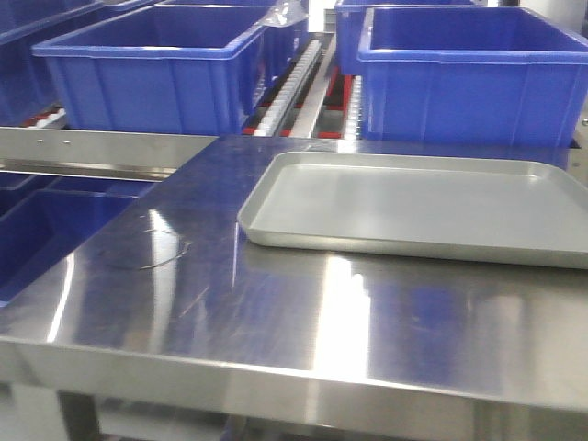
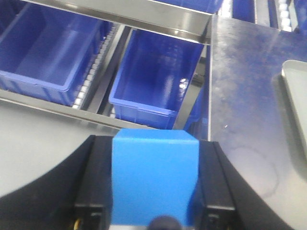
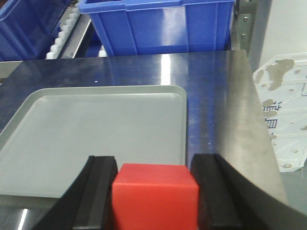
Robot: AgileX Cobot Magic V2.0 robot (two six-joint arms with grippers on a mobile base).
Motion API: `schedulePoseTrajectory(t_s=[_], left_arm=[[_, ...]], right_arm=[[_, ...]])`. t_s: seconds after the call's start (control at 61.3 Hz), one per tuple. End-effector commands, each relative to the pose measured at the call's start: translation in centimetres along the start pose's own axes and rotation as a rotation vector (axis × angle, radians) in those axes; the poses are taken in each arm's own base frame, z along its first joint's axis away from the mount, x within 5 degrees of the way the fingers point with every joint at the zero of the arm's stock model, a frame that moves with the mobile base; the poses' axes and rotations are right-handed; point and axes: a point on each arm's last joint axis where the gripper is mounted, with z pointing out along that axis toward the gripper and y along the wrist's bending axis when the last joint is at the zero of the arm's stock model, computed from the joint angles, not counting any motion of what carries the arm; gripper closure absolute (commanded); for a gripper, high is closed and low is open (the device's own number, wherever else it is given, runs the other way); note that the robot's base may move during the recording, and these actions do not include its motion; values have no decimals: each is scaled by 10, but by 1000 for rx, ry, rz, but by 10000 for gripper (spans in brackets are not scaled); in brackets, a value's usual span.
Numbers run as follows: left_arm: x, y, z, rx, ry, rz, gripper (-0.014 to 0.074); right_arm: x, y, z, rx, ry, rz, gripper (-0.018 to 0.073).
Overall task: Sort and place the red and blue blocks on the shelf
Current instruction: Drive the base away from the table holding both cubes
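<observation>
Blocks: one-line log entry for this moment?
left fingers: shut on blue block | right fingers: shut on red block | grey tray: no blocks

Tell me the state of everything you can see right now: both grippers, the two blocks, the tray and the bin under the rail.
left gripper: shut on the blue block.
blue block: held squarely between the left fingers.
right gripper: shut on the red block.
red block: held between the right fingers.
grey tray: lying flat on the table, nothing on it.
blue bin: open-topped, nothing visible inside.
</observation>
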Motion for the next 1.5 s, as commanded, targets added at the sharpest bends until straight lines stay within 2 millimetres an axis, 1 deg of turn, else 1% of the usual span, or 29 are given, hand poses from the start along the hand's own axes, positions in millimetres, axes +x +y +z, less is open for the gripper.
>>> schedulePoseTrajectory(t_s=[0.0,1.484], left_arm=[[-17,-3,-5,18,-115,-16,521],[-17,-3,-5,18,-115,-16,521]], right_arm=[[-16,3,-5,-23,-115,-21,501],[-16,3,-5,-23,-115,-21,501]])
